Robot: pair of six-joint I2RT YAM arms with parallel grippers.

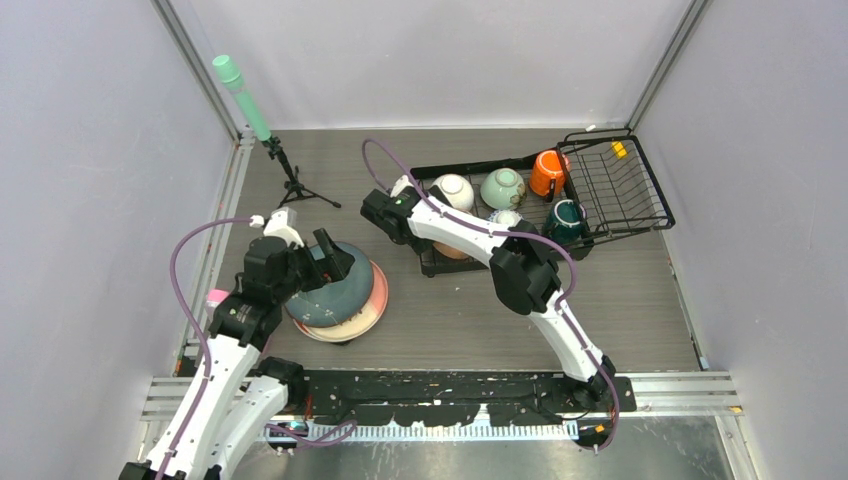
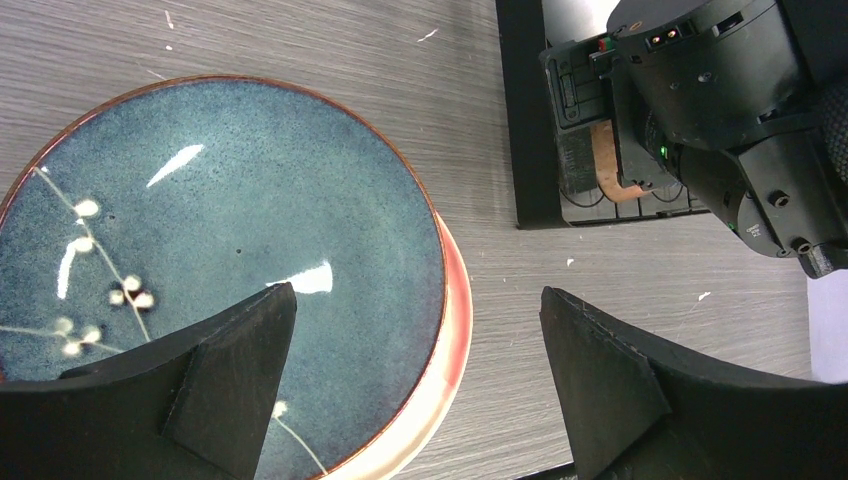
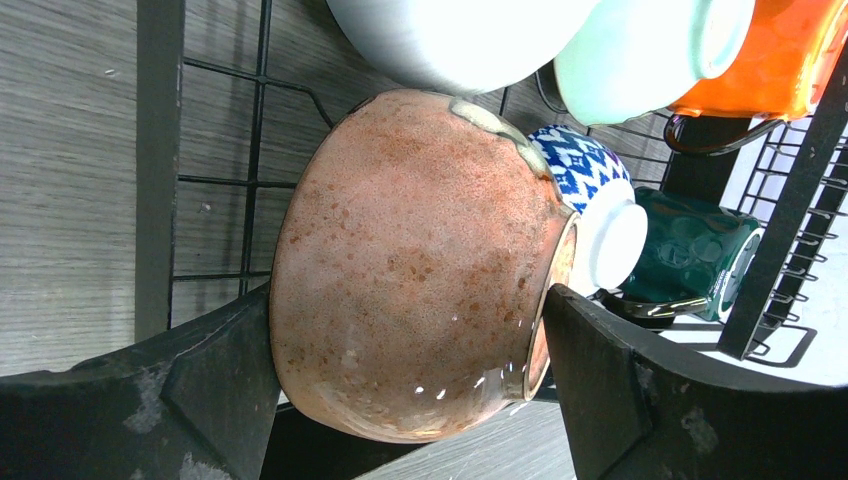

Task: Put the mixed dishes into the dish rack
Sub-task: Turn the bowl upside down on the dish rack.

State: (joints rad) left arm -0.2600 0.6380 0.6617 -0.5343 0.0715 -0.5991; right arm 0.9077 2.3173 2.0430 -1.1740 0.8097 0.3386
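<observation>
**Clerk:** As the top view lists them, what lies where?

**Keeper:** Item, rack [image 1: 640, 215], far right. In its tray [image 1: 430, 262]: white bowl [image 1: 455, 190], mint bowl [image 1: 502, 187], blue bowl [image 1: 505, 218], orange mug [image 1: 548, 172], teal mug [image 1: 566, 220], the mugs by the basket [image 1: 620, 185]. Item, teal plate [image 1: 335, 300] stacked on pink plate [image 1: 372, 305], left of centre, well apart from the rack. The left arm [image 1: 225, 350] is over the stack. The right arm [image 1: 470, 235] reaches across to the tray's near-left corner.

**Clerk:** Left wrist view?

**Keeper:** Item, left gripper [image 2: 418, 295], jaws spread wide, nothing held. One finger [image 2: 240, 350] hangs over the teal plate, the other over bare table [image 2: 620, 260], with the stack's right rim between them. The plates lie flat and round, with no long axis, so the rim is the only purchase. The tray's corner and the right arm's wrist crowd the upper right, near.

**Clerk:** Right wrist view?

**Keeper:** Item, right gripper [image 3: 408, 300], jaws wide, astride the brown bowl [image 3: 410, 260] on the tray's grid. Whether the pads press it or merely flank it, I cannot tell. The other bowls and mugs sit just beyond.

**Clerk:** Judgement?

**Keeper:** The plates fall to the left arm, which is nearer. Their way to the rack runs rightward, where the right arm bars it, and the tray is crowded. The basket shows no dish in it, so there is room there.
</observation>
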